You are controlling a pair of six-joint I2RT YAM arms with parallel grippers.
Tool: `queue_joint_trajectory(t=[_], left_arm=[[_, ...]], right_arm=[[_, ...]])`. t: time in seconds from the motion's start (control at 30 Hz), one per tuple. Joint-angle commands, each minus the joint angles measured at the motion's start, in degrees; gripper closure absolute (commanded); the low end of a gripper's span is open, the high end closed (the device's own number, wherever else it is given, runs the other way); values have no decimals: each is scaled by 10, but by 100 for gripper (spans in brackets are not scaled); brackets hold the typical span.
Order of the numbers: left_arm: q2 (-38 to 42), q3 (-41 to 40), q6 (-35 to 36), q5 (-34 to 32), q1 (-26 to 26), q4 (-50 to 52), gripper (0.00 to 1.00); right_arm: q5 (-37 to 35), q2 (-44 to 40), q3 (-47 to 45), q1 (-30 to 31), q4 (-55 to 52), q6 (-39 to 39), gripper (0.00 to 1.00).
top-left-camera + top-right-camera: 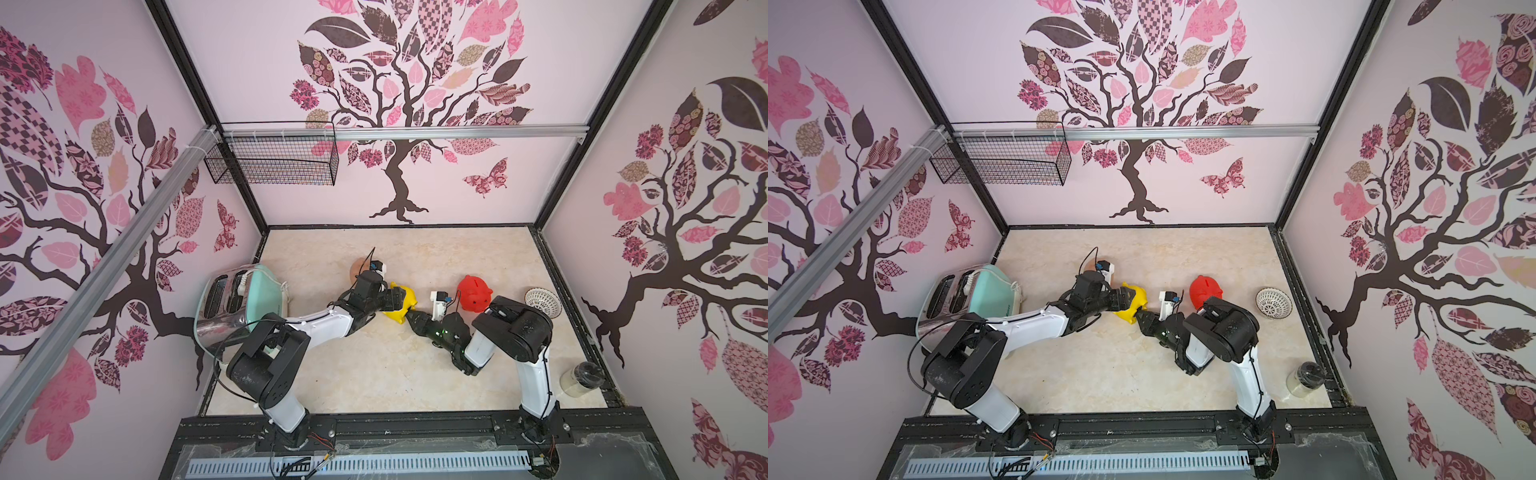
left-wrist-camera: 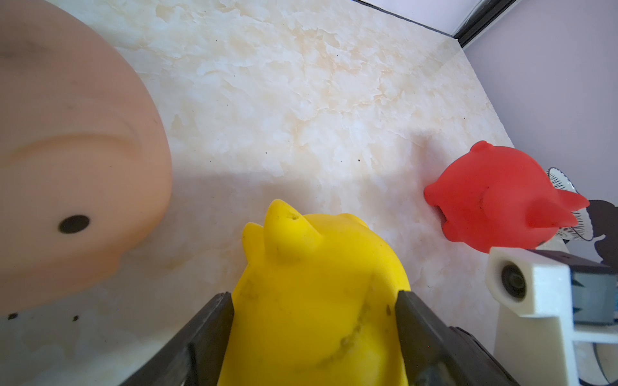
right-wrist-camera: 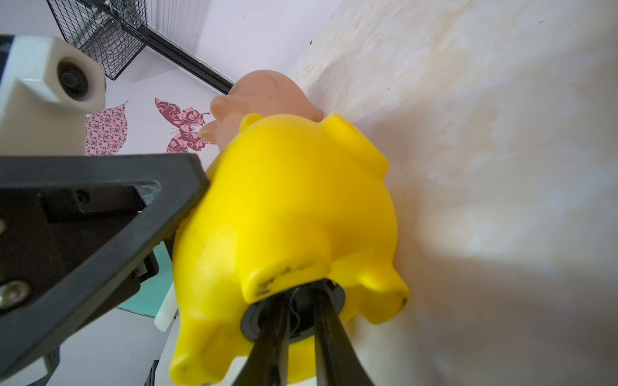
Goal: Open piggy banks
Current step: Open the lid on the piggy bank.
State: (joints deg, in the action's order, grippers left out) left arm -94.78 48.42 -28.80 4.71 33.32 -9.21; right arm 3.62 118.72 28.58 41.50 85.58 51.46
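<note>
Top views: peach pig (image 1: 357, 267) mostly hidden behind the left wrist. Mid-table, yellow pig (image 3: 287, 207) is tipped, belly toward the right arm. Left gripper (image 2: 314, 299) clamps its body. Right gripper (image 3: 301, 295) is nearly closed, apparently pinching the belly plug (image 3: 250, 321); its fingers cover the contact. Both arms are low, reaching inward.

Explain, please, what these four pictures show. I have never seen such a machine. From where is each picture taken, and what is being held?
It is a robot with a left arm and a right arm, each ending in a claw. Two pictures look down from one camera head above; two come from cameras on the wrists. On the table are a mint-green toaster, a peach piggy bank, a red piggy bank, a white lattice bowl and a jar. The left claw clamps the yellow piggy bank; the right claw pinches its black belly plug.
</note>
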Motion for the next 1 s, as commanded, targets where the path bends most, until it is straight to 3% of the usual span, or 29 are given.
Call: queue_joint_trajectory(t=[0.0,0.3,0.97], left_arm=[[-51,-42,16,21,17,192,20],[-51,-43,16,21,17,193,20],[-52,-40,17,19,17,196,20]], right_arm=[[5,13,22,-3,-3,-3,84],[3,8,26,-2,-29,-73,100],[15,-9,41,1,-93,-410,100]])
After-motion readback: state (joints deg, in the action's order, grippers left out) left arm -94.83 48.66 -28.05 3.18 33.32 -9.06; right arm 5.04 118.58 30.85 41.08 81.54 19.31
